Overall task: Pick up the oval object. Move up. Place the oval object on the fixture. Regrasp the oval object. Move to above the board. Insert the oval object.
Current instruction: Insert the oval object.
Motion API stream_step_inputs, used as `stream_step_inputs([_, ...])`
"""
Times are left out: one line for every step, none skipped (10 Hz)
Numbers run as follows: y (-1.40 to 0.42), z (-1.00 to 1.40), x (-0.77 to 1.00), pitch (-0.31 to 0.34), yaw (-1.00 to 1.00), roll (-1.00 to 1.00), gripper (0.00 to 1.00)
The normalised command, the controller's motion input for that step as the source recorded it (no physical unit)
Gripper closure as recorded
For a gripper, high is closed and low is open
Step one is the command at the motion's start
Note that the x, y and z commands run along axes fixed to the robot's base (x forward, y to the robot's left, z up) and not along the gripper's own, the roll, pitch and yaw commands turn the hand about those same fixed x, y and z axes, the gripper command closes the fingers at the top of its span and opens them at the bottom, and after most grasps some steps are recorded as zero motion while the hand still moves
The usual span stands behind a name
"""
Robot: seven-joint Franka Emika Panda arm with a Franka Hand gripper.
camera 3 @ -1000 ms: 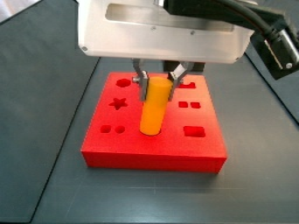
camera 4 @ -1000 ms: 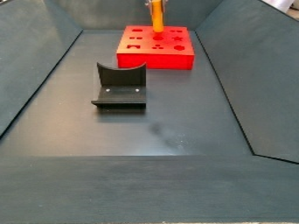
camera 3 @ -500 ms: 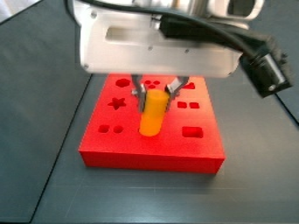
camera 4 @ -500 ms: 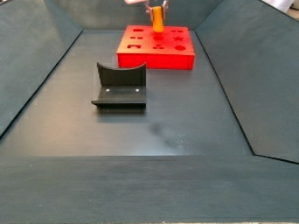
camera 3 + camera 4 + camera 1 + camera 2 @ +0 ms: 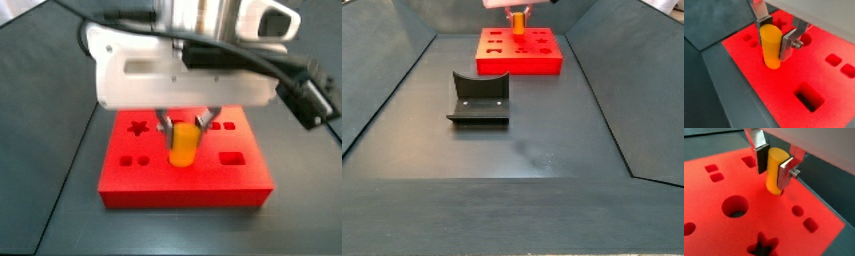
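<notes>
On the left in a side view, the fixture (image 5: 477, 98) stands bare on the dark desk (image 5: 529, 150), so the placing and regrasp look done; to its right the tool (image 5: 775, 34) is clamped on the oval object (image 5: 770, 46), upright over the board (image 5: 777, 85); its lower end seems partway into the red board; full seating and release remain

Matt red board (image 5: 764, 95), smooth glossy oval object (image 5: 770, 47), silver metal pincer (image 5: 774, 37) plates
</notes>
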Motion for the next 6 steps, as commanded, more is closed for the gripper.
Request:
stream_step_inputs([0.0,-1.0,-0.57,-0.019,0.0,0.01,1.0])
stream_step_inputs([0.19,-1.0,-1.0,-0.056,0.0,0.0,1.0])
stream_step_inputs([0.22,-0.88,-1.0,-0.107,0.0,0.0,1.0])
stream_step_inputs([0.2,-0.71,-1.0,-0.117,-0.04,-0.04,1.0])
stream_step_inputs([0.08,-0.03,-0.15,-0.156,0.0,-0.12,1.0])
stream_step_inputs([0.0,0.0,0.0,-0.009,0.0,0.0,1.0])
